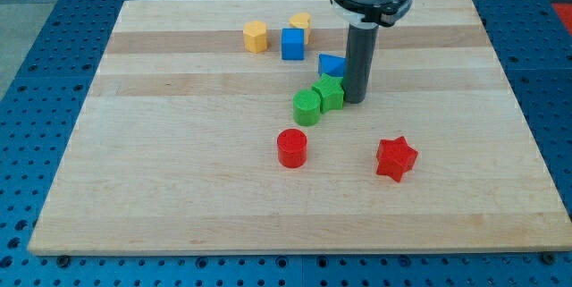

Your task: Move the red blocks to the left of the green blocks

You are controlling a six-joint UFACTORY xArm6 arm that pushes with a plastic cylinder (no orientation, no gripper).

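A red cylinder (291, 148) stands on the wooden board (179, 171) below the green blocks. A red star block (396, 158) lies to the view's right of it. A green cylinder (307, 107) and a green star-like block (329, 93) touch each other near the board's middle. My tip (355, 100) rests on the board just to the view's right of the green star-like block, touching or nearly touching it. The dark rod rises from there to the arm at the view's top.
A blue block (332, 64) sits just above the green blocks, behind the rod. A blue cube (292, 44), a yellow hexagonal block (256, 36) and another yellow block (300, 23) lie near the view's top. A blue pegboard surrounds the board.
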